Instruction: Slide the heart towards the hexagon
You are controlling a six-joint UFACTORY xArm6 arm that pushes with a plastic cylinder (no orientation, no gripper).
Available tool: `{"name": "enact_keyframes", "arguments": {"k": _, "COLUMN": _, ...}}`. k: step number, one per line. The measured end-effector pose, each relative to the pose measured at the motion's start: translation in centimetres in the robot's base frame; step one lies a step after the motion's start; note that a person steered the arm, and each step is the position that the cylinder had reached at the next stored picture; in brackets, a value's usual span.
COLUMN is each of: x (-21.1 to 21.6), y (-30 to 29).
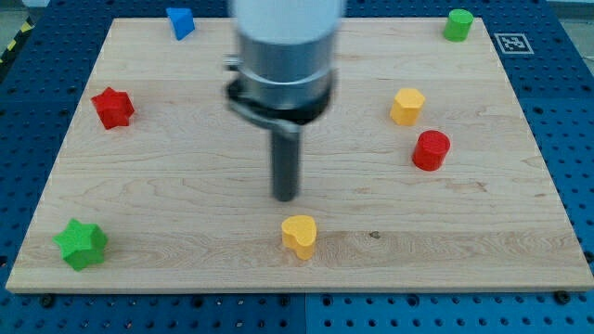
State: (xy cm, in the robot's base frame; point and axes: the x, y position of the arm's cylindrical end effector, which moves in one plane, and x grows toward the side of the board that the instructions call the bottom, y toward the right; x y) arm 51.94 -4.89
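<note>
The yellow heart [299,234] lies near the view's bottom, at the middle of the wooden board [186,232]. The yellow hexagon [406,106] sits toward the view's upper right. My tip [286,197] is just above and slightly left of the heart in the view, a short gap away and not touching it. The hexagon lies well to the right of and above the tip.
A red cylinder [431,150] stands just below and right of the hexagon. A green cylinder [458,24] is at the top right, a blue block [180,21] at the top left, a red star [112,107] at the left and a green star [82,244] at the bottom left.
</note>
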Motion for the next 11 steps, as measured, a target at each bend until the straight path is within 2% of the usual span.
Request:
{"name": "enact_keyframes", "arguments": {"k": 1, "x": 5.1, "y": -2.7}}
{"name": "enact_keyframes", "arguments": {"k": 2, "x": 8.2, "y": -0.6}}
{"name": "enact_keyframes", "arguments": {"k": 6, "x": 5.6, "y": 11.0}}
{"name": "enact_keyframes", "arguments": {"k": 9, "x": 4.0, "y": 10.6}}
{"name": "enact_keyframes", "arguments": {"k": 11, "x": 3.9, "y": 8.4}}
